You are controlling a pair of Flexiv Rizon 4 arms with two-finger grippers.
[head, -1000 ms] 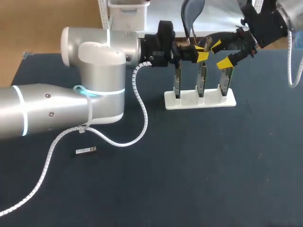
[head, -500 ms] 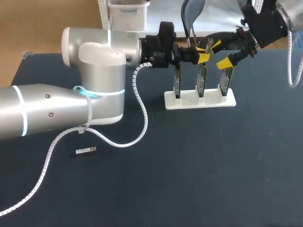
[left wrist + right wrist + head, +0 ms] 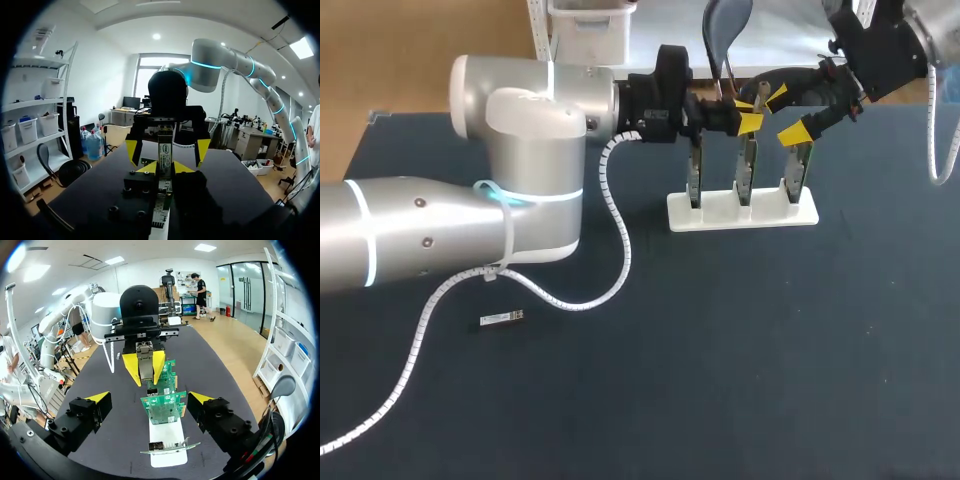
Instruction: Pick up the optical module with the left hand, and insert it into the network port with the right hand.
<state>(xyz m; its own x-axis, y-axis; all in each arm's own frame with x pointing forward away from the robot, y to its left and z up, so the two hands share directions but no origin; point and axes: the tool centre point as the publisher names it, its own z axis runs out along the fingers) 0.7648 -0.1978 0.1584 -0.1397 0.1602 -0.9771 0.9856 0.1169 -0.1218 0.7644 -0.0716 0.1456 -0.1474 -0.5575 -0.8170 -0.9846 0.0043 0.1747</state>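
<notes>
Between left fingers (image 3: 131,367), silvery optical module (image 3: 145,363)

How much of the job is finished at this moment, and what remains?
Done: the left pincer is shut on a silver optical module, held up above the network cards. In hand: the right pincer stands open facing it, so no handover yet. Left: the right pincer must take the module and plug it into a card. A second module lies on the table.

Left gripper (image 3: 748,113) slightly farther out.
</notes>
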